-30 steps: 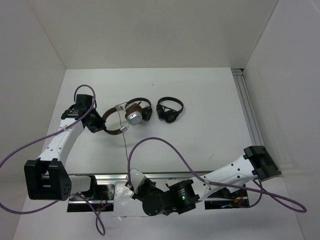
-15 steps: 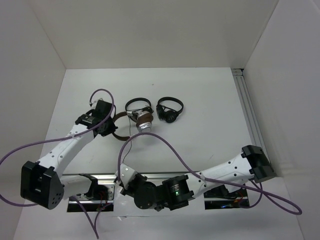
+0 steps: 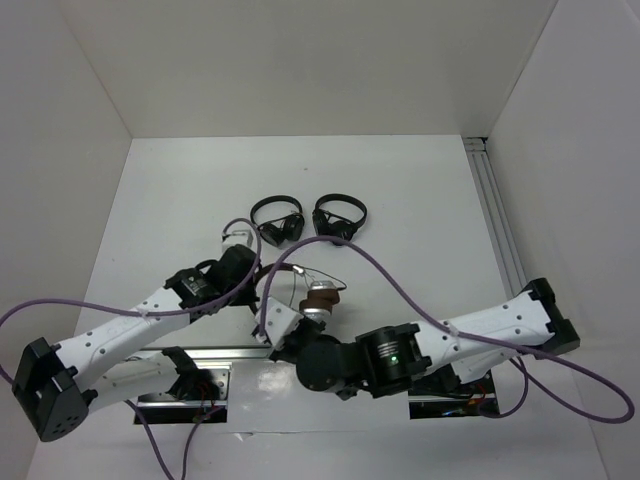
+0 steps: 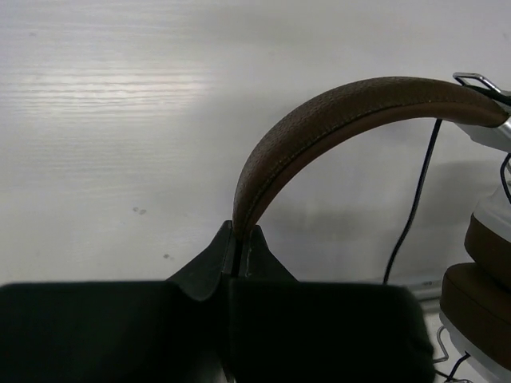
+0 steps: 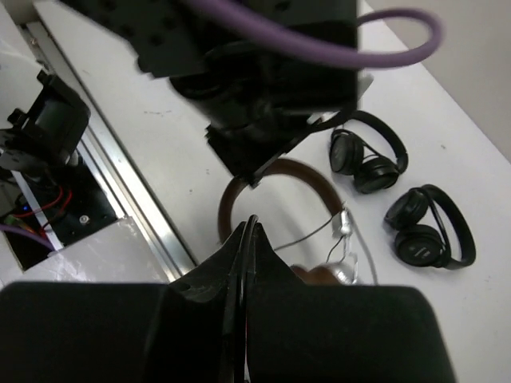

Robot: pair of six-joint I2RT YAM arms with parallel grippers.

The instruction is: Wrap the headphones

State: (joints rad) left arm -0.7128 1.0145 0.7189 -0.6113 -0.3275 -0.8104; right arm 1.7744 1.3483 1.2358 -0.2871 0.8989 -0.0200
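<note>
Headphones [image 3: 320, 298] came nearer — my left gripper [image 4: 241, 243] clamped the headband [image 4: 319, 120], right gripper [image 5: 247, 231] shut, perhaps on cable [image 4: 415, 199]; next move needed winding it.

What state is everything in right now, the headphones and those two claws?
Brown-and-silver over-ear headphones: held by the headband, cable unwrapped.
Left gripper: shut on that headband.
Right gripper: shut, contents unclear.
Black headphones on the left: lying untouched.
Black headphones on the right: lying untouched.
</note>
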